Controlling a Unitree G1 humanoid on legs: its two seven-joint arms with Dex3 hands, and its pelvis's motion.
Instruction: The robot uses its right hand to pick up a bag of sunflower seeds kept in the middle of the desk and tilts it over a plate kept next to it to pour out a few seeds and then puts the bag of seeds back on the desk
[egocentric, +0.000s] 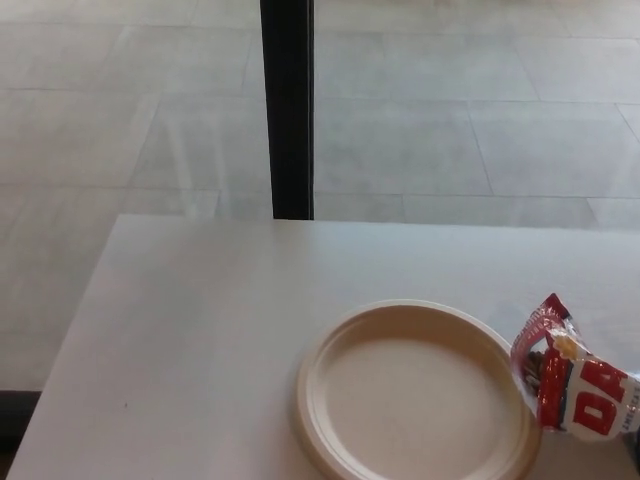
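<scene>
A red and white bag of sunflower seeds (572, 380) lies on the white desk (220, 330) at the right edge of the head view, its torn-open top pointing up and left. Its open end touches or slightly overlaps the right rim of a round cream plate (415, 395), which holds nothing that I can see. The bag's right end runs out of the picture. Neither of my hands shows in the frame.
A black vertical post (290, 105) stands behind the desk's far edge, with a pale tiled floor (450, 120) beyond. The desk's left edge runs diagonally down the left side of the view.
</scene>
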